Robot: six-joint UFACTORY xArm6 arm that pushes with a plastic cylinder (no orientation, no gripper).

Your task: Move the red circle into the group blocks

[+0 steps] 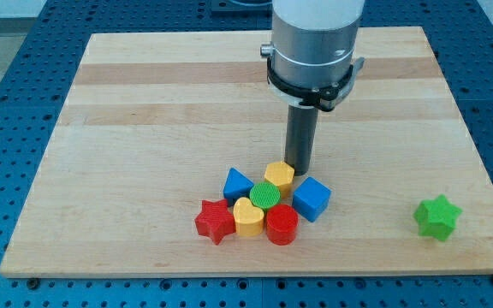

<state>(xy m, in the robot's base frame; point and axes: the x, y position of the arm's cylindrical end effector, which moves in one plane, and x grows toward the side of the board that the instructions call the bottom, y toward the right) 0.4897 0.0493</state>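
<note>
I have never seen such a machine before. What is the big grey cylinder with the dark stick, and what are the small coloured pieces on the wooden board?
The grey cylinder is the end of a robot arm. It has no grasping part and holds nothing; it only pushes blocks with my tip, the lower end of the dark rod. There is one picture, looking down at a slant on the wooden board. My tip stands just behind a cluster of blocks: yellow hexagon, blue triangle, green circle, blue cube, red star, yellow heart and red circle, which already sits among them. A green star lies alone at the view's right.
</note>
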